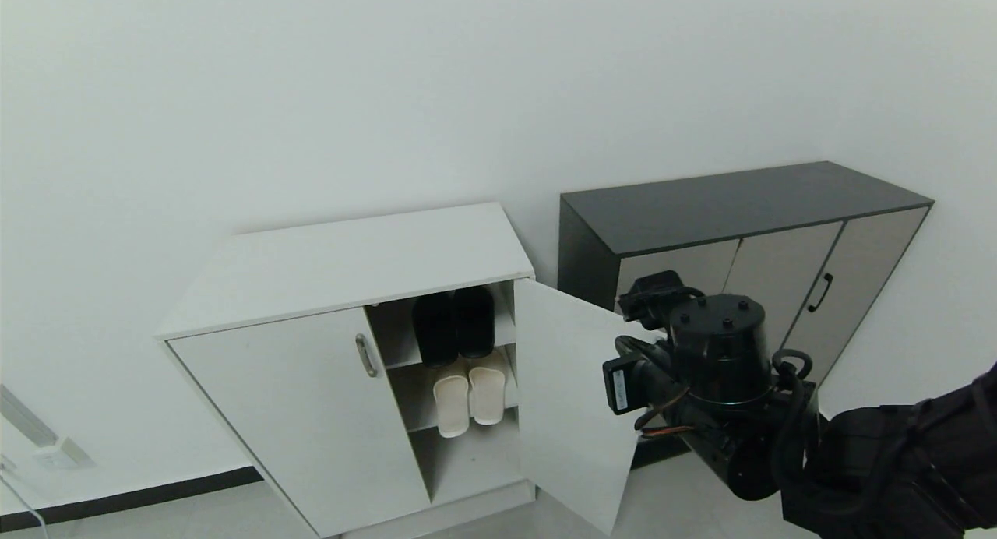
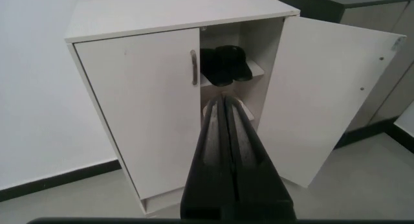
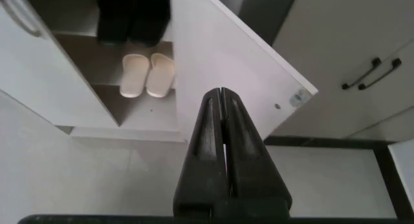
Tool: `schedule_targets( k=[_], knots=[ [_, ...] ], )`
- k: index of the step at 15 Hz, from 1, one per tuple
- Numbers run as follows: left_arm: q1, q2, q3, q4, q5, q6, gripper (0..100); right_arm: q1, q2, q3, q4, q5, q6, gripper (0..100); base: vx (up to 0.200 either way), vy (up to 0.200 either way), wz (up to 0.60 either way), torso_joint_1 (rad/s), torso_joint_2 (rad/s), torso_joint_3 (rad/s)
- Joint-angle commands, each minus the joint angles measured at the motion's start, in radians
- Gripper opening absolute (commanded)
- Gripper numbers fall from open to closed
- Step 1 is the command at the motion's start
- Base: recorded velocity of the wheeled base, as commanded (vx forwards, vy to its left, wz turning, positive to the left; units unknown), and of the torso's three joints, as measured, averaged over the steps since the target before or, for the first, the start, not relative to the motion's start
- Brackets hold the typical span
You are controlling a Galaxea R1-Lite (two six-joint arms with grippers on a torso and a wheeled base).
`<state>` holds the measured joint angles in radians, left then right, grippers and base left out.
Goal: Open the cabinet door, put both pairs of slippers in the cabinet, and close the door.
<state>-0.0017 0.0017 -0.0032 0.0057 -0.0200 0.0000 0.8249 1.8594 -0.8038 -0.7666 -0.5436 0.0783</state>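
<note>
The white cabinet [image 1: 350, 258] stands against the wall with its right door [image 1: 572, 399] swung open and its left door [image 1: 311, 414] closed. A black pair of slippers [image 1: 454, 325] rests on the top shelf, and a white pair [image 1: 470, 395] on the shelf below. My right arm's wrist [image 1: 716, 352] hangs just to the right of the open door. My right gripper [image 3: 222, 94] is shut and empty, close to the inner face of that door [image 3: 226, 62]. My left gripper [image 2: 224, 104] is also shut and empty, in front of the cabinet opening and below the black slippers [image 2: 226, 63].
A dark cabinet [image 1: 740, 200] with grey doors and black handles [image 3: 369, 72] stands immediately right of the white one, close behind the open door. A white fitting [image 1: 58, 453] sits low on the wall at far left. Grey floor lies in front.
</note>
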Motion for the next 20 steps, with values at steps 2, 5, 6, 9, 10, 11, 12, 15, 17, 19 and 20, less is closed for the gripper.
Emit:
schedule_targets(
  k=[2, 5, 6, 9, 10, 11, 12, 15, 17, 19, 20],
  knots=[
    [-0.001, 0.000, 0.000, 0.000, 0.000, 0.000, 0, 0.002, 0.001, 0.002, -0.002, 0.001, 0.000, 0, 0.000, 0.000, 0.00, 0.000, 0.00, 0.000],
    [0.000, 0.000, 0.000, 0.000, 0.000, 0.000, 0, 0.002, 0.001, 0.003, 0.000, 0.001, 0.000, 0, -0.200, 0.000, 0.00, 0.010, 0.00, -0.001],
    [-0.001, 0.000, 0.000, 0.000, 0.000, 0.000, 0, 0.002, 0.001, 0.003, -0.002, 0.001, 0.000, 0, -0.200, 0.000, 0.00, 0.002, 0.01, 0.002],
    [0.000, 0.000, 0.000, 0.000, 0.000, 0.000, 0, -0.021, 0.018, -0.002, -0.014, 0.001, -0.003, 0, -0.133, 0.000, 0.00, -0.010, 0.00, 0.003],
    [-0.001, 0.000, 0.000, 0.000, 0.000, 0.000, 0, -0.038, 0.031, -0.006, -0.028, 0.002, -0.017, 0, 0.000, 0.000, 0.00, 0.000, 0.00, 0.000],
    [-0.001, 0.000, 0.000, 0.000, 0.000, 0.000, 0, -0.056, 0.044, -0.018, -0.049, 0.005, -0.028, 0, 0.000, 0.000, 0.00, 0.000, 0.00, 0.000],
    [-0.001, 0.000, 0.000, 0.000, 0.000, 0.000, 0, -0.084, 0.064, -0.057, -0.051, 0.019, -0.029, 0, 0.000, 0.000, 0.00, 0.000, 0.00, 0.000],
    [-0.001, 0.000, 0.000, 0.000, 0.000, 0.000, 0, -0.193, 0.124, -0.201, 0.012, 0.059, -0.035, 0, 0.000, 0.000, 0.00, 0.000, 0.00, 0.000],
    [-0.001, 0.000, 0.000, 0.000, 0.000, 0.000, 0, -0.247, 0.158, -0.284, 0.055, 0.102, -0.035, 0, 0.000, 0.000, 0.00, 0.000, 0.00, 0.000],
    [0.000, 0.000, 0.000, 0.000, 0.000, 0.000, 0, -0.320, 0.239, -0.460, 0.145, 0.142, -0.034, 0, 0.000, 0.000, 0.00, 0.000, 0.00, 0.000],
    [0.000, 0.000, 0.000, 0.000, 0.000, 0.000, 0, -0.345, 0.268, -0.528, 0.193, 0.174, -0.028, 0, 0.000, 0.000, 0.00, 0.000, 0.00, 0.000]
  ],
)
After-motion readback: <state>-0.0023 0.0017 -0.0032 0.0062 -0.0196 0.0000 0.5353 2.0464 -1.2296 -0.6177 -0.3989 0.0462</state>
